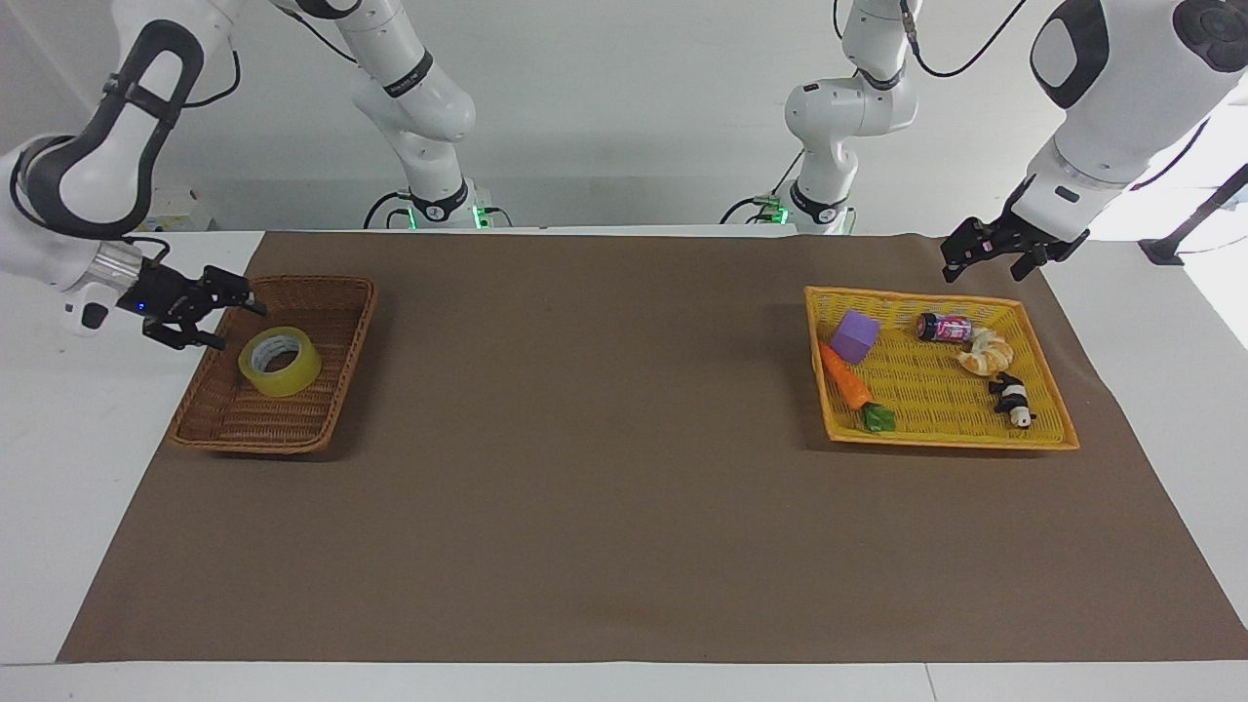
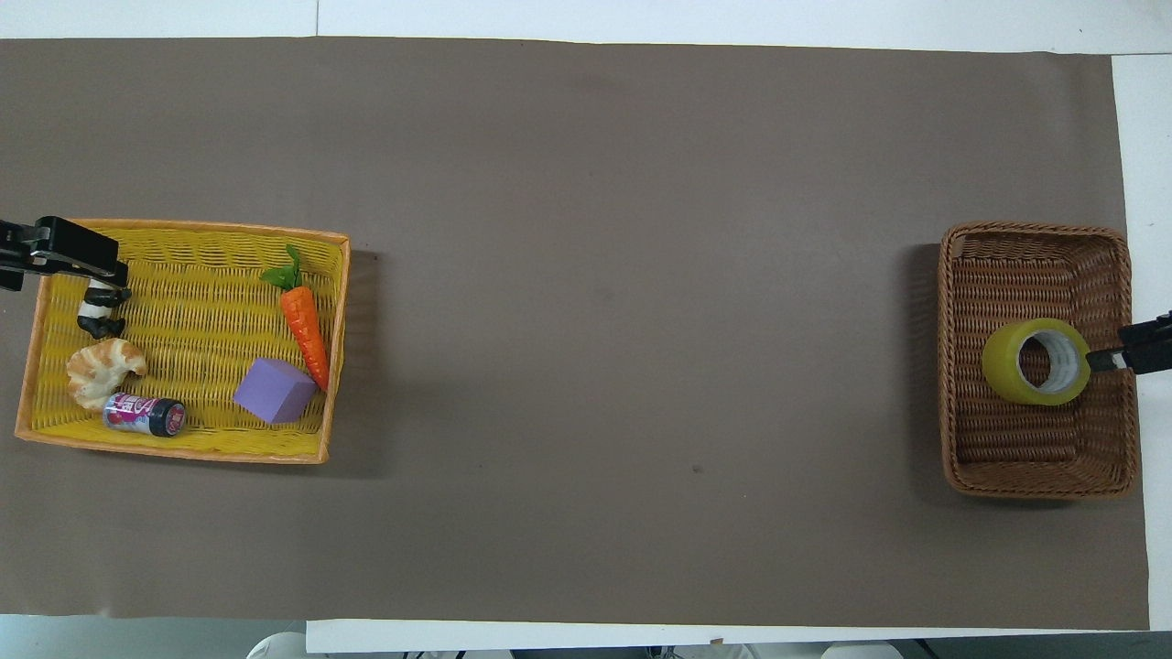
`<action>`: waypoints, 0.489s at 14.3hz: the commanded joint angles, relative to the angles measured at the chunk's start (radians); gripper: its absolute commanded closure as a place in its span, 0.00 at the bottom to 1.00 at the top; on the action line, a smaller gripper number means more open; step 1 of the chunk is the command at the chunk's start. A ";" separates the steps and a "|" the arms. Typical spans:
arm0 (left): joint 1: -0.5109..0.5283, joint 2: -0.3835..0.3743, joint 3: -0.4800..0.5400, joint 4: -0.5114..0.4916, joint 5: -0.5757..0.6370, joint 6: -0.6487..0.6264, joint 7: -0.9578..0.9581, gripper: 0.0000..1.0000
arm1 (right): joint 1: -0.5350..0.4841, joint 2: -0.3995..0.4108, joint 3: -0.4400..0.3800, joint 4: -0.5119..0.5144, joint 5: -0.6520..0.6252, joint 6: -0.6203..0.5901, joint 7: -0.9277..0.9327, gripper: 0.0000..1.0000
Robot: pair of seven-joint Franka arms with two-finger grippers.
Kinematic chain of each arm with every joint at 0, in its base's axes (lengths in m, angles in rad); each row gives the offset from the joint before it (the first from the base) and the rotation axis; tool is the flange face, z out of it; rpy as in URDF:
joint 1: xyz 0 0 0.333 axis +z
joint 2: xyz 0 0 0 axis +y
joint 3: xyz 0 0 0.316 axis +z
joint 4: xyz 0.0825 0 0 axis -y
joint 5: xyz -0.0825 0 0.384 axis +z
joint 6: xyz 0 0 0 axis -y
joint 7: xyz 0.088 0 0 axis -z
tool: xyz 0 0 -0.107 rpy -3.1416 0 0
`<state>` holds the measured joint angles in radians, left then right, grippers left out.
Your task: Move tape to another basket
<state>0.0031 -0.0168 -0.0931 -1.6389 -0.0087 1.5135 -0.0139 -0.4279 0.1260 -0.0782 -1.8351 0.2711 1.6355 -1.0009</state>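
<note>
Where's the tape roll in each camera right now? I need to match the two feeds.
Facing view: the tape lies inside the brown wicker basket, at the picture's left, toward the right arm's end of the table.
Overhead view: the tape is at the picture's right, in the same basket.
Shared landmark: the brown wicker basket around it.
</note>
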 commanded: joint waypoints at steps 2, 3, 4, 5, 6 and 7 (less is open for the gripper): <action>-0.005 0.005 0.007 0.036 0.013 -0.015 0.005 0.00 | 0.122 -0.120 0.005 0.029 -0.069 0.004 0.160 0.00; -0.005 0.003 0.009 0.027 0.015 -0.015 0.003 0.00 | 0.153 -0.147 0.005 0.036 -0.075 0.001 0.222 0.00; -0.006 0.001 0.009 0.024 0.016 -0.015 0.003 0.00 | 0.188 -0.173 0.008 0.043 -0.110 -0.011 0.287 0.00; -0.005 0.001 0.009 0.024 0.016 -0.015 0.005 0.00 | 0.228 -0.186 0.008 0.072 -0.168 -0.038 0.353 0.00; -0.005 0.001 0.009 0.024 0.016 -0.015 0.002 0.00 | 0.263 -0.189 0.006 0.106 -0.228 -0.092 0.445 0.00; -0.003 0.001 0.010 0.024 0.016 -0.022 0.000 0.00 | 0.280 -0.189 0.006 0.137 -0.251 -0.144 0.570 0.00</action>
<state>0.0041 -0.0161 -0.0897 -1.6217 -0.0087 1.5132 -0.0139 -0.1810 -0.0631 -0.0708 -1.7535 0.0852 1.5672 -0.5914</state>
